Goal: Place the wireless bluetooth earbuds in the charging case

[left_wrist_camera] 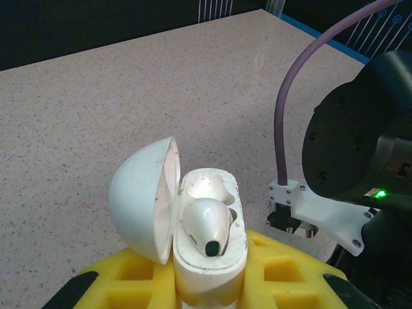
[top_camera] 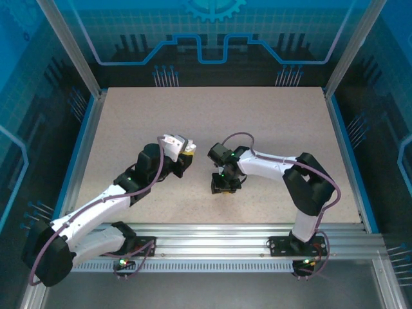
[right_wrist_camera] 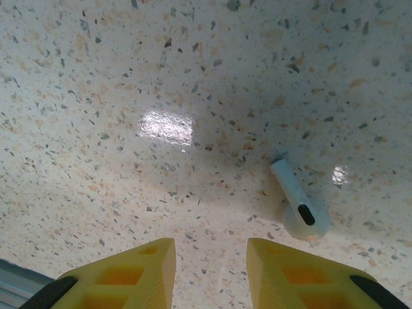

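Your left gripper [left_wrist_camera: 211, 278] is clamped on the open white case [left_wrist_camera: 145, 199], one earbud [left_wrist_camera: 207, 222] seated inside. Your right gripper [right_wrist_camera: 211, 270] hovers over the table [right_wrist_camera: 129, 64], jaws apart and holding nothing; a second earbud [right_wrist_camera: 299, 203] lies on the table near one fingertip.

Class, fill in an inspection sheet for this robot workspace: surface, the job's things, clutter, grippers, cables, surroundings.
Surface: speckled beige tabletop, glossy, with light reflections.
Job's things: white charging case open, lid swung left; seated earbud in one socket, the other socket empty; loose earbud, white, lying on the tabletop.
Clutter: nothing seen.
Grippers: left gripper shut on the charging case; right gripper open, pointing down over the tabletop, the loose earbud right of its gap, untouched.
Cables: purple cable running along each arm.
Surroundings: blue panel walls; aluminium rail at the near edge.
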Controlling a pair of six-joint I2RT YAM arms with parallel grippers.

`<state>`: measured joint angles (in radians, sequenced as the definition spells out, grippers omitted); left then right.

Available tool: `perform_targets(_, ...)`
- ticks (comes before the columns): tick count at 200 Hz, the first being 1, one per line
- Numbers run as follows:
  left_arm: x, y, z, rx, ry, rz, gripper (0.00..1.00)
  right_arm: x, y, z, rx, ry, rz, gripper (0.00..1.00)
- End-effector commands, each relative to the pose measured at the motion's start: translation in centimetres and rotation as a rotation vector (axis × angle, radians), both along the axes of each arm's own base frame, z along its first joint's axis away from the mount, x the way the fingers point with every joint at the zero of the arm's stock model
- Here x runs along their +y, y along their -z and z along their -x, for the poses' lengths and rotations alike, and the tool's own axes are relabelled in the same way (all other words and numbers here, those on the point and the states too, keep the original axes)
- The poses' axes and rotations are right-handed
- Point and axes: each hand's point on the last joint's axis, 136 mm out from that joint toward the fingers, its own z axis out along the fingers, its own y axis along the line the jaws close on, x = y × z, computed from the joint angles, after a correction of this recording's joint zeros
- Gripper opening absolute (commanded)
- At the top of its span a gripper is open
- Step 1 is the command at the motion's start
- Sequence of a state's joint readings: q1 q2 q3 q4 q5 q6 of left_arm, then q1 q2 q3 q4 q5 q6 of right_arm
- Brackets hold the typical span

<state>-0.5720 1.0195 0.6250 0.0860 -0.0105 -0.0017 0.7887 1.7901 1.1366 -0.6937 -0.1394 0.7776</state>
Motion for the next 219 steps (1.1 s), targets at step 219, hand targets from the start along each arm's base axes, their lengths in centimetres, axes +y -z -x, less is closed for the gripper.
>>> perform_targets(219, 0.2, -0.3, 0.0, -0.004, -0.004, 0.005, 0.17, -5.3, 1.7, -1.6, 0.025, 0.060, 0.079, 0.35)
